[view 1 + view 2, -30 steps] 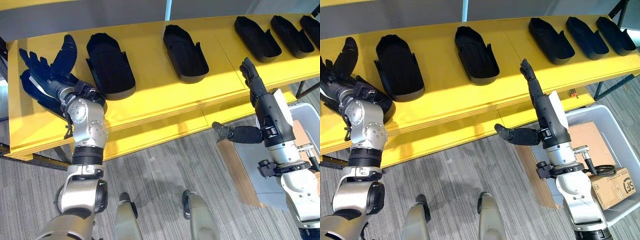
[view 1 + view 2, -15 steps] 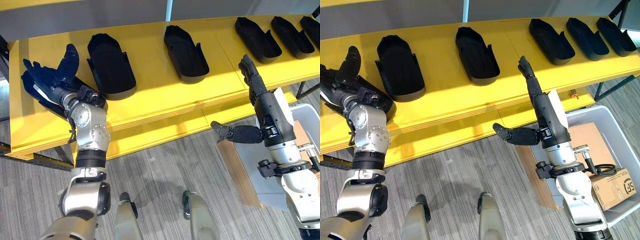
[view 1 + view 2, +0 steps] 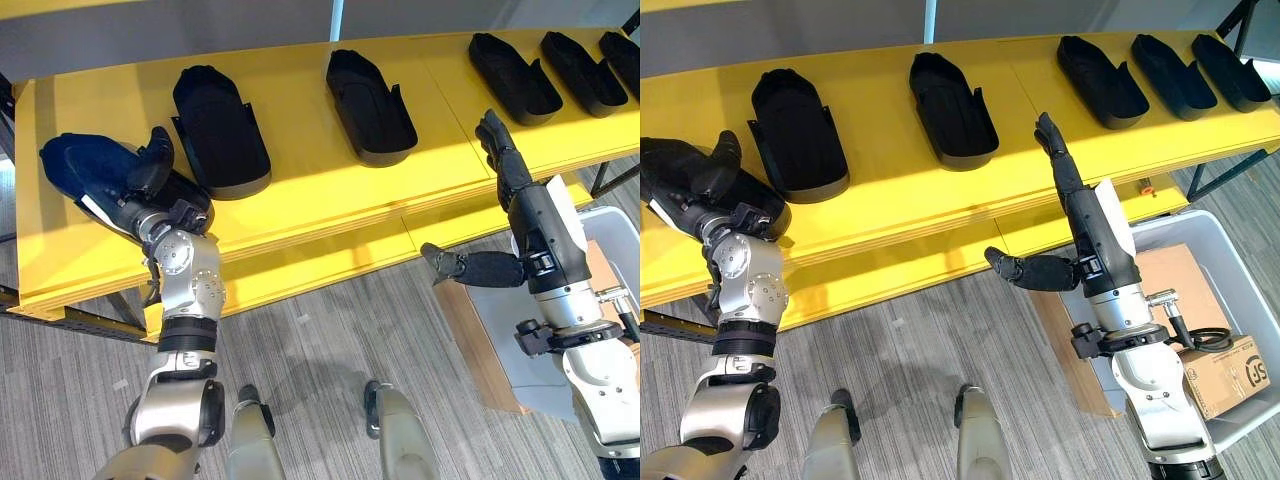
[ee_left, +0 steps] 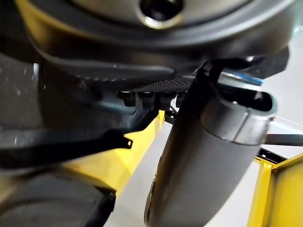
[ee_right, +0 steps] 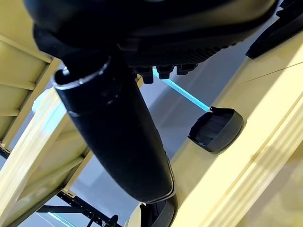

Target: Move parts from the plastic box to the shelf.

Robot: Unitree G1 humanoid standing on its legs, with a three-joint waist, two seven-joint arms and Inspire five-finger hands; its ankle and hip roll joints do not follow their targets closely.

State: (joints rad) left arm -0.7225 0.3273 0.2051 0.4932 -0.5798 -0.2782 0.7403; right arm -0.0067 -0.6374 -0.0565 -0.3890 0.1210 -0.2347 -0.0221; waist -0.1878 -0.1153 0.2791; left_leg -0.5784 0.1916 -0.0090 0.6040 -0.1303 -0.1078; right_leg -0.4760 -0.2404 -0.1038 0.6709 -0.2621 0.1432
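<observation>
On the long yellow shelf the black moulded parts lie in a row. The newest part sits at the far left end, and the left hand rests on its right side. A second ago this hand stood up over the part with its fingers fanned wide; half a second ago they were still spread but lower. Now they have come down into the part's open hollow, the thumb sticking up beside them. They look drawn together and held out straight inside the shell, but I cannot tell from here whether they clamp it or merely lie in it. The part itself has hardly shifted on the shelf.

Just right of it lies a second part, then a third part about mid-shelf, and three more parts side by side at the far right end.

The right hand hovers at the near edge of the shelf, right of the third part. Its fingers are straight and held together, pointing away over the shelf, with the thumb stuck out to the left below the shelf edge. It holds nothing and has barely moved over the last second.

The plastic box stands on the floor at near right, with cardboard inside it.
</observation>
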